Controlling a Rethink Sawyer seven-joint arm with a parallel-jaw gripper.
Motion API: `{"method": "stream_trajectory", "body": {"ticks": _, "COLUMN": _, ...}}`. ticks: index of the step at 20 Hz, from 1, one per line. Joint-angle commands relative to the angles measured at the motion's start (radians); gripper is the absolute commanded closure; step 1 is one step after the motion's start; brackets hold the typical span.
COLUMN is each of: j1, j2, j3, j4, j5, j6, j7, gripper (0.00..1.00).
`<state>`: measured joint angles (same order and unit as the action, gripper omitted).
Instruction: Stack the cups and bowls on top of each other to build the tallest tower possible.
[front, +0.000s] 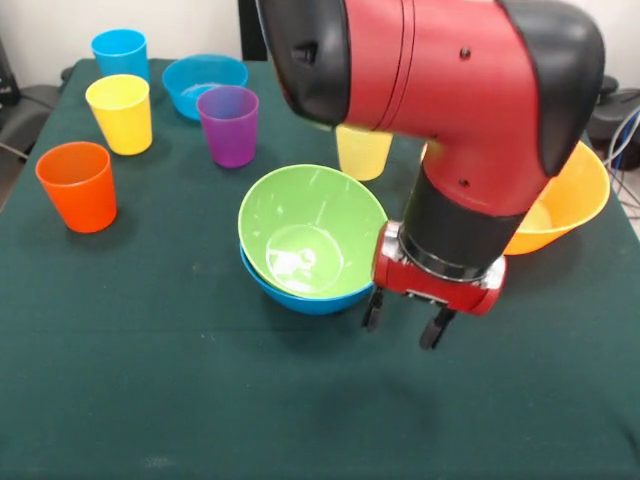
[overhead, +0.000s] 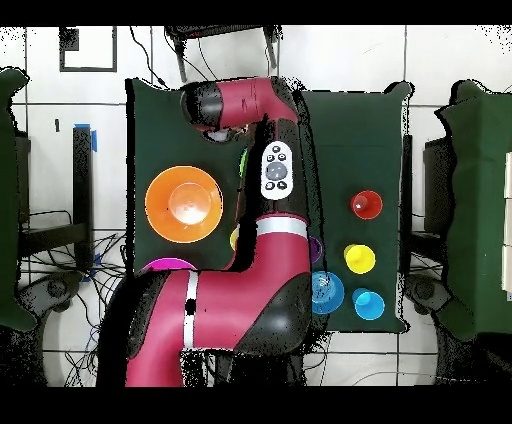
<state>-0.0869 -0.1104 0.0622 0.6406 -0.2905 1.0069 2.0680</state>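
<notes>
Care comes first in the front view: my gripper (front: 406, 322) hangs empty, its fingers fully open, just beside the green bowl (front: 312, 233) nested tilted in the blue bowl (front: 305, 295), so I judge I should centre on the next piece and lower it level. Overhead, my arm hides the gripper and that pile; the orange-yellow bowl (overhead: 184, 203) sits apart on the surface (overhead: 355, 130).
</notes>
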Motion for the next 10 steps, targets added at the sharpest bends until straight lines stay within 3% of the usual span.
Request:
{"method": "stream_trajectory", "body": {"ticks": 1, "j1": 0.024, "j2": -0.062, "j3": 0.042, "j4": -0.012, "j5": -0.009, "j6": 0.098, "j7": -0.121, "gripper": 0.0}}
{"method": "stream_trajectory", "body": {"ticks": 5, "j1": 0.038, "j2": -0.069, "j3": 0.03, "j4": -0.027, "j5": -0.026, "j6": 0.11, "j7": -0.124, "gripper": 0.0}}
{"method": "stream_trajectory", "body": {"ticks": 10, "j1": 0.028, "j2": -0.085, "j3": 0.028, "j4": 0.066, "j5": -0.022, "j6": 0.021, "j7": -0.111, "gripper": 0.0}}
